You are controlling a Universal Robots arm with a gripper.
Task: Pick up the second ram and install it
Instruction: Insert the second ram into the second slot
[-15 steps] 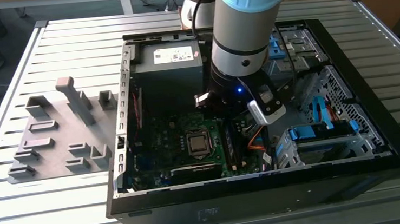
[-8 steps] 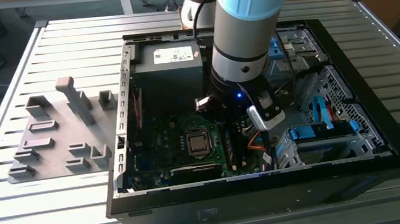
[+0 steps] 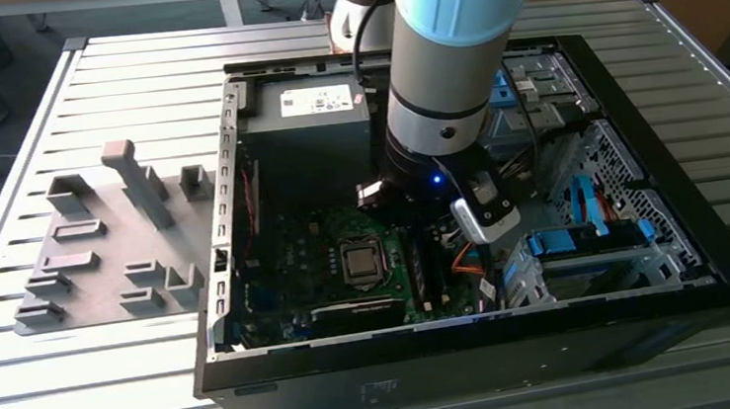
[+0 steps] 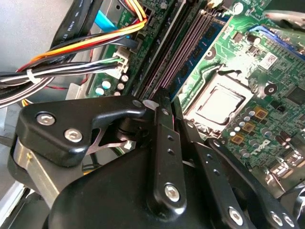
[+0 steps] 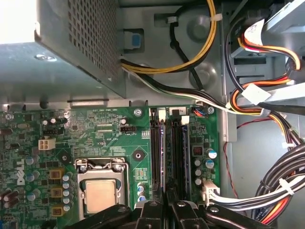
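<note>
The gripper (image 4: 162,102) hides the near ends of the memory slots (image 5: 167,143) (both wrist views); whether a stick sits between its fingers is unclear.

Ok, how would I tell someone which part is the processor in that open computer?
Find the open black computer case on the slatted metal table; a green motherboard lies on its floor. Near the board's middle sits the flat silver square processor in a metal frame, unlike the long, narrow black slots beside it.
</note>
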